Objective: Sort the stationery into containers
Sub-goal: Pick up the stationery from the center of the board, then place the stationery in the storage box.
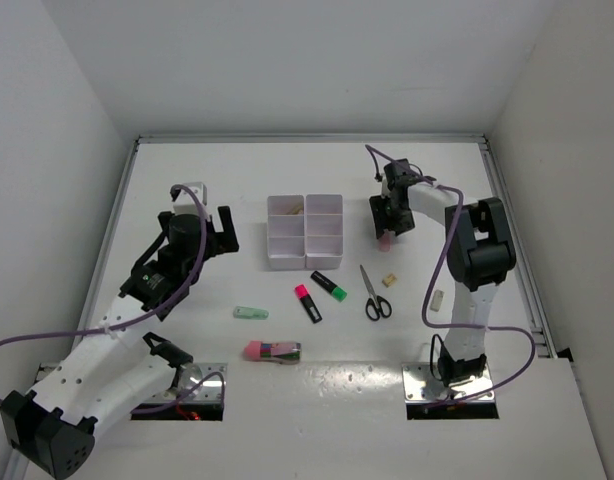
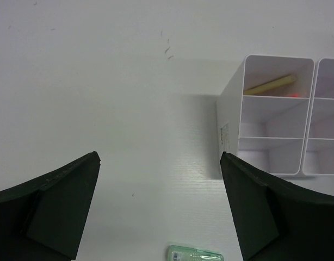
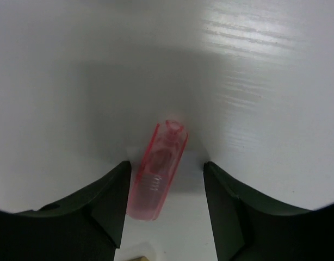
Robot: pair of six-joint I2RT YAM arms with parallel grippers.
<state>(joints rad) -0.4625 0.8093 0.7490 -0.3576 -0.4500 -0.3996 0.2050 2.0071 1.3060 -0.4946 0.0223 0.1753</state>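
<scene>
The white compartment tray [image 1: 305, 232] stands mid-table and holds a thin yellow pen [image 2: 270, 85] in a far compartment. My right gripper [image 1: 387, 222] is right of the tray, low over the table. In the right wrist view its jaws [image 3: 166, 166] are open around a pink translucent eraser-like piece [image 3: 158, 173], which lies against the left finger. My left gripper [image 1: 223, 232] is open and empty left of the tray [image 2: 230, 128]. A mint piece [image 1: 251, 313] lies on the table and shows in the left wrist view [image 2: 197, 254]. Two black highlighters [image 1: 307, 302] [image 1: 328, 285] and the scissors [image 1: 375, 295] lie in front of the tray.
A pink-ended item [image 1: 272, 351] lies near the front, between the arm bases. Two small beige bits [image 1: 389, 280] [image 1: 438, 300] lie right of the scissors. White walls enclose the table at the left, back and right.
</scene>
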